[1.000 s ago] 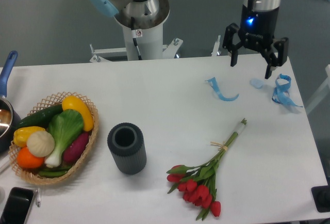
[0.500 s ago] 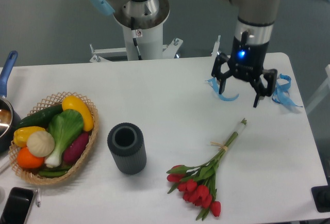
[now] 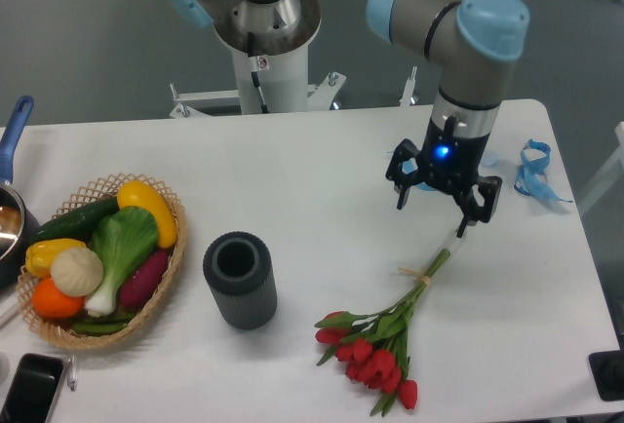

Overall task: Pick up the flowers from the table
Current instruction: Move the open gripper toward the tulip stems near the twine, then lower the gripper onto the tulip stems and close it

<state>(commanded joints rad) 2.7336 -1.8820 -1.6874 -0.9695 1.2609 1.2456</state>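
Note:
The flowers (image 3: 385,345), a bunch of red tulips with long green stems tied by a tan band, lie on the white table (image 3: 312,170) at the front right, heads toward the front edge and stem ends pointing up-right. My gripper (image 3: 435,211) hangs open just above and left of the stem tips, fingers spread and pointing down, with nothing between them. Its right finger (image 3: 467,220) hides the very end of the stems.
A dark ribbed cylinder (image 3: 240,280) stands left of the flowers. At the left edge sits a wicker basket (image 3: 167,276) of vegetables. A blue ribbon (image 3: 532,172) lies at the right; another is partly hidden behind the gripper. A phone (image 3: 31,388) and a pan (image 3: 12,140) are at the far left.
The gripper has travelled from the back right corner down and left toward the flowers' stem ends, staying open. The flowers have not moved.

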